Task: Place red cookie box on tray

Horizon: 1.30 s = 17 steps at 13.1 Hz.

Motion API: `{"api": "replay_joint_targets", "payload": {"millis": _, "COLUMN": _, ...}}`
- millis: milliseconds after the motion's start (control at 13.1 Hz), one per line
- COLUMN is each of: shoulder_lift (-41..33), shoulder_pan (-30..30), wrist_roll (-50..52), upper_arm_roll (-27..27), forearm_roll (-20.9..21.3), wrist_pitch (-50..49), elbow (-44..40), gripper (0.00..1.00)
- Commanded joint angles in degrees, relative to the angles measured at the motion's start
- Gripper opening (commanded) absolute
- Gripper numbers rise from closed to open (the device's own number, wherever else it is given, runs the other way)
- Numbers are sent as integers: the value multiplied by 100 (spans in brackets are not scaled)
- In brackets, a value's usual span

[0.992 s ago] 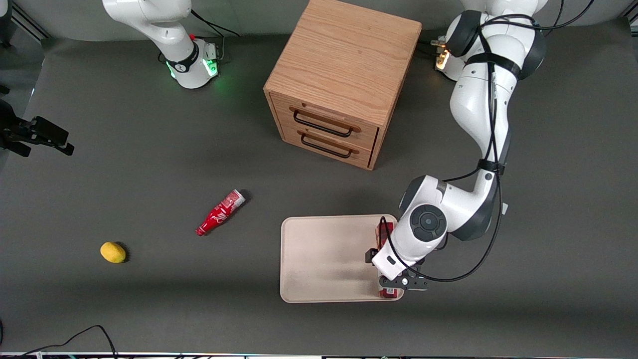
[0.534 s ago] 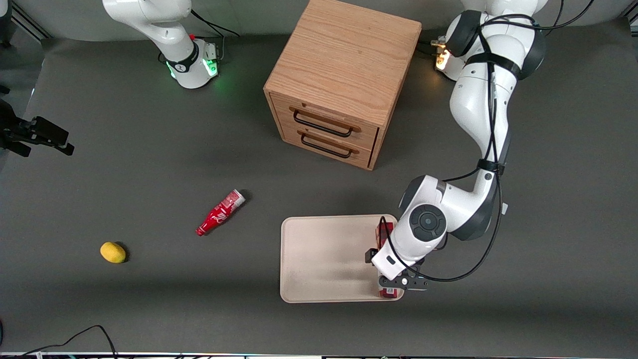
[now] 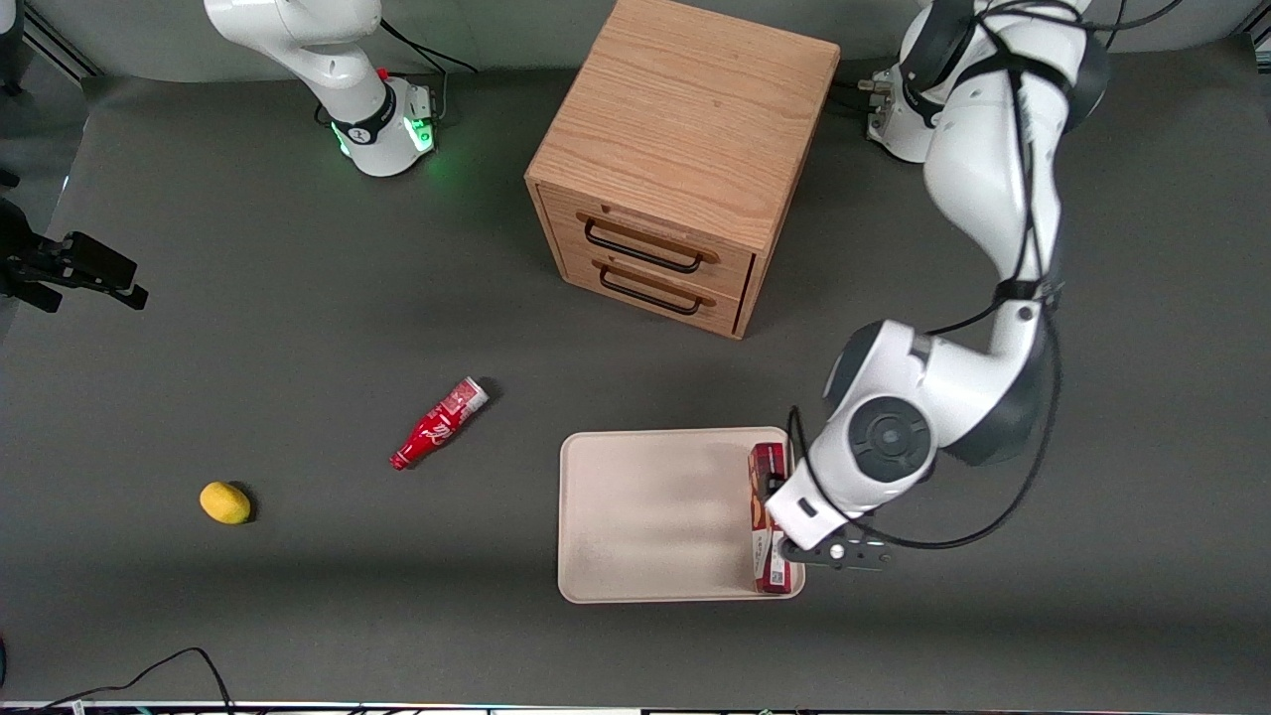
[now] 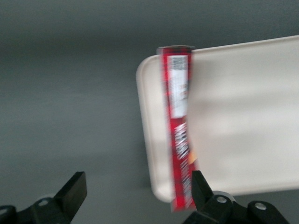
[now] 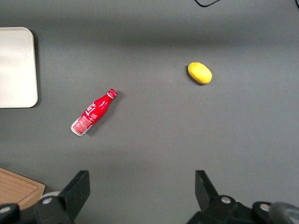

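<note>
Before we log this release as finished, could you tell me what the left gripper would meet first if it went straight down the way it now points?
Probably bare table. The open gripper points down just off the tray's edge toward the working arm's end; the red cookie box, standing on edge, lies close beside one fingertip, so that finger might graze it.

Front view looks steeply down; wrist views (closer) share the tray.

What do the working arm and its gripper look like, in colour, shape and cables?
The left arm has glossy white rounded shells with dark grey bands at the joints and a round grey cap near the wrist. Thin black cables run along it, strapped on. The gripper, over the tray's edge by the red cookie box, is black, with angular black jaws standing open.
</note>
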State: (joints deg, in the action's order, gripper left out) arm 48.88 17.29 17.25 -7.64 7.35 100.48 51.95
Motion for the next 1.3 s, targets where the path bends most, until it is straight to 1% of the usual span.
{"api": "replay_joint_targets", "payload": {"millis": 0, "shoulder_lift": -1288, "shoulder_pan": -637, "wrist_roll": -843, "upper_arm_roll": -80, "forearm_roll": -154, "wrist_pitch": -214, "elbow": 1320, "gripper": 100}}
{"api": "replay_joint_targets", "payload": {"millis": 76, "shoulder_lift": -1798, "shoulder_pan": -874, "wrist_roll": -994, "upper_arm_roll": -71, "forearm_roll": -277, "wrist_pitch": 4, "elbow": 2005, "gripper": 100}}
{"api": "replay_joint_targets", "payload": {"millis": 229, "shoulder_lift": -2757, "shoulder_pan": -1331, "wrist_roll": -1450, "upper_arm_roll": -71, "forearm_roll": -305, "wrist_pitch": 418, "elbow": 3342, "gripper": 100}}
{"api": "replay_joint_targets", "payload": {"millis": 305, "shoulder_lift": -3127, "shoulder_pan": -1559, "wrist_roll": -1565, "upper_arm_roll": -71, "forearm_roll": -331, "wrist_pitch": 489, "elbow": 3817, "gripper": 100}}
{"api": "replay_joint_targets", "payload": {"millis": 458, "shoulder_lift": -3647, "shoulder_pan": -1999, "wrist_roll": -1925, "upper_arm_roll": -71, "forearm_roll": -357, "wrist_pitch": 394, "elbow": 4286, "gripper": 100}}
{"api": "replay_joint_targets", "payload": {"millis": 611, "shoulder_lift": -3955, "shoulder_pan": -2500, "wrist_roll": -2443, "upper_arm_roll": -63, "forearm_roll": -611, "wrist_pitch": 35, "elbow": 4323, "gripper": 100}}
{"api": "replay_joint_targets", "payload": {"millis": 840, "shoulder_lift": -4360, "shoulder_pan": -2791, "wrist_roll": -2727, "upper_arm_roll": -10, "forearm_roll": -595, "wrist_pitch": -580, "elbow": 4227, "gripper": 100}}
{"api": "replay_joint_targets", "payload": {"millis": 916, "shoulder_lift": -4369, "shoulder_pan": -2871, "wrist_roll": -2727, "upper_arm_roll": -53, "forearm_roll": -543, "wrist_pitch": -878, "elbow": 3974, "gripper": 100}}
{"api": "replay_joint_targets", "payload": {"millis": 1069, "shoulder_lift": -4247, "shoulder_pan": -2784, "wrist_roll": -2727, "upper_arm_roll": 7, "forearm_roll": -533, "wrist_pitch": -1293, "elbow": 3516, "gripper": 100}}
{"api": "replay_joint_targets", "payload": {"millis": 1221, "shoulder_lift": -4229, "shoulder_pan": -2565, "wrist_roll": -2622, "upper_arm_roll": 51, "forearm_roll": -481, "wrist_pitch": -1347, "elbow": 3427, "gripper": 100}}
